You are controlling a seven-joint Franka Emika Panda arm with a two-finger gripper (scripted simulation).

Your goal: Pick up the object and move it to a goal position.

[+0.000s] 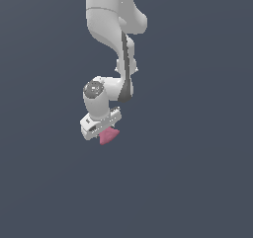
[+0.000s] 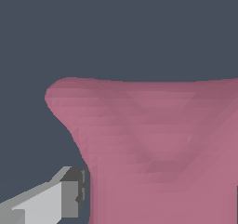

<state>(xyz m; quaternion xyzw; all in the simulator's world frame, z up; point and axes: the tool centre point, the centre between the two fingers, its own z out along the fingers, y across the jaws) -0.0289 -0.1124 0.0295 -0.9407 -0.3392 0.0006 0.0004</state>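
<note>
The arm hangs down over plain dark grey ground, and the hand (image 1: 105, 131) sits right on top of the pink object (image 1: 108, 136) — only its lower part pokes out below the white body. Up close in the wrist view the object (image 2: 153, 148) fills most of the shot, one finger (image 2: 69, 197) pressed against its pinched waist. Looks clamped on it, though the other finger is hidden.

Flat slate-blue backdrop (image 1: 197, 173) — plain, evenly lit

Matte pink pinched-waist object (image 1: 108, 135), directly under the pincer (image 1: 105, 132)
</note>
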